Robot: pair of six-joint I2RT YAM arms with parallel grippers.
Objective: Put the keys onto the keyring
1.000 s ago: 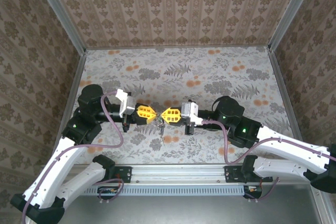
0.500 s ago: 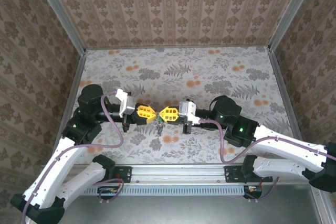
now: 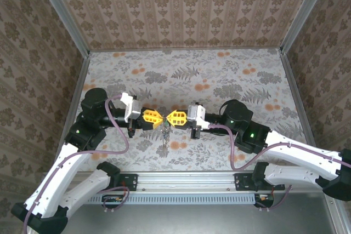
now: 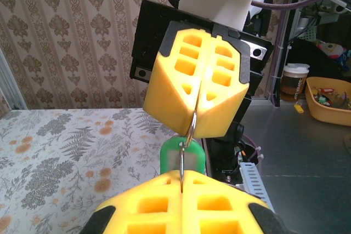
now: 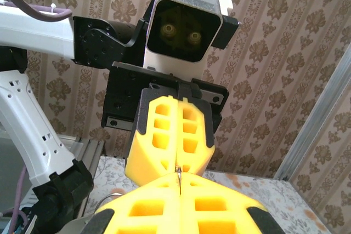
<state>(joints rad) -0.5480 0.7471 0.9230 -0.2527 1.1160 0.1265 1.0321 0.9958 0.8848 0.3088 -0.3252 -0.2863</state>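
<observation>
Floral-print bench [image 3: 230, 75]; left jaws, right jaws clamped on thin grey wire keyring [image 4: 189, 132]; green-headed key [image 4: 170, 157] behind; advise steady tension

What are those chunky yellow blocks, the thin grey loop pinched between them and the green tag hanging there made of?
The yellow blocks look like matte moulded plastic or rubber, with hollow cells. The thin grey loop glints like metal wire. The green tag seems to be smooth, dull plastic, likely a key's head.

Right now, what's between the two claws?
In the left wrist view, the keyring bridges the left claw and right claw; a green key head sits behind it.
</observation>
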